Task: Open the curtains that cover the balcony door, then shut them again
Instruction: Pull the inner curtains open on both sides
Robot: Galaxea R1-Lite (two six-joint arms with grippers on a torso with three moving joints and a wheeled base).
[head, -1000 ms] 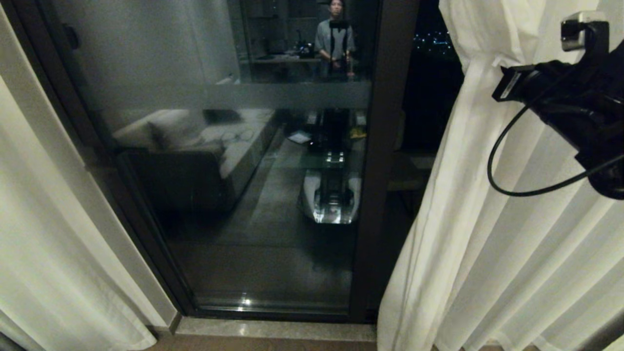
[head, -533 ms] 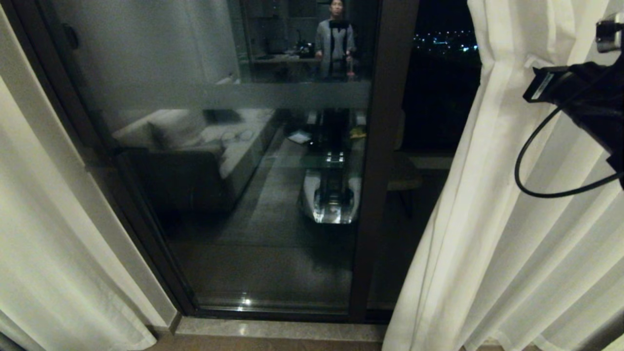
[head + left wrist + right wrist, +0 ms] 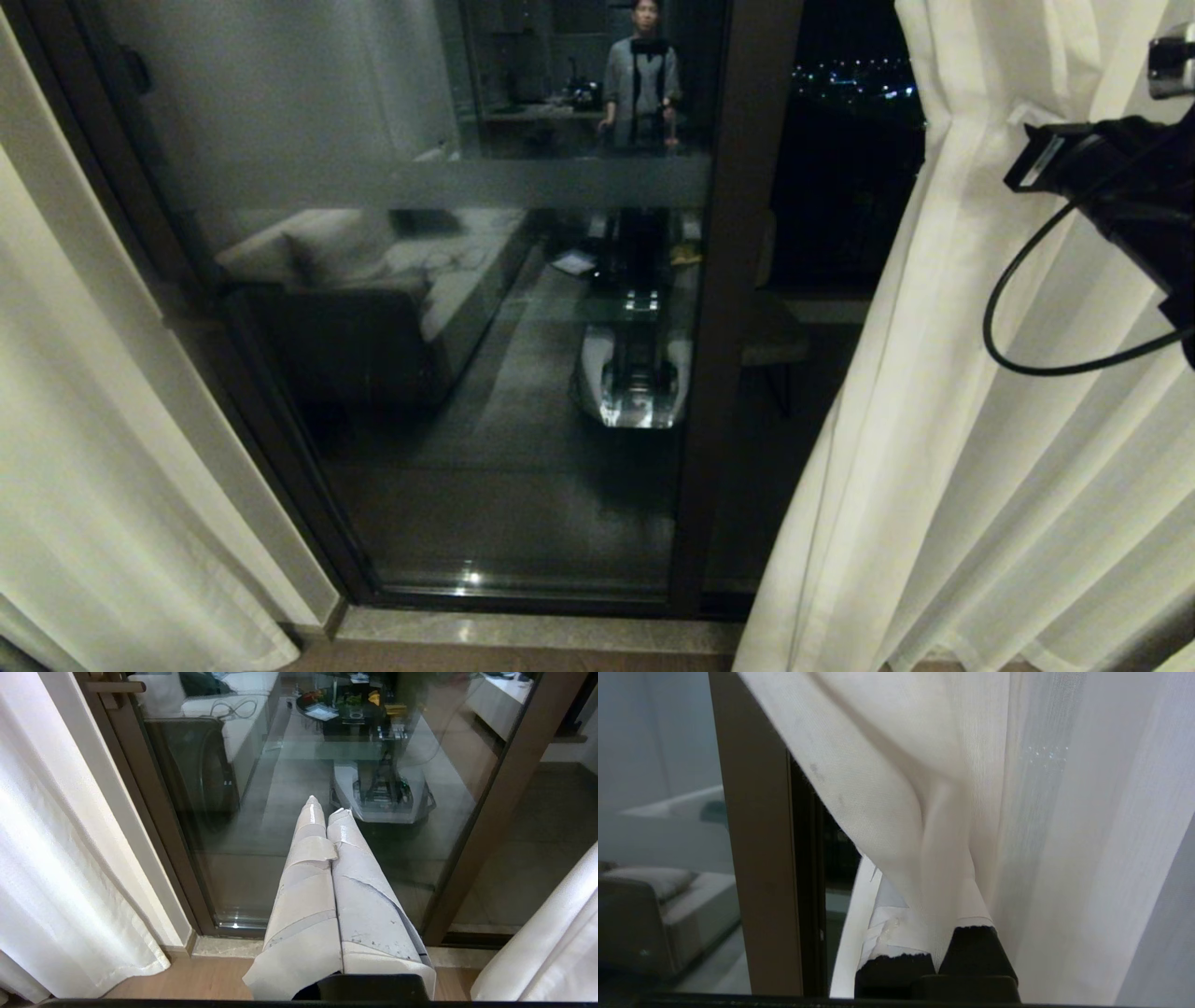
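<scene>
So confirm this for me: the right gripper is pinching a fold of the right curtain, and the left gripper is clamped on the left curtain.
Only the last part is wrong. The left gripper is shut on nothing: in the left wrist view it hangs before the door glass, apart from the left curtain. The right gripper does pinch a fold of the right curtain.

The right gripper (image 3: pixel 941 933), its black fingers wrapped in white tape, is pinched closed on a fold of the cream-white woven fabric curtain (image 3: pixel 1041 826), which bunches and creases where it is caught. Beside the fabric stands the brown vertical frame of the balcony door (image 3: pixel 756 858), its glass reflecting a pale sofa (image 3: pixel 668 896).
</scene>
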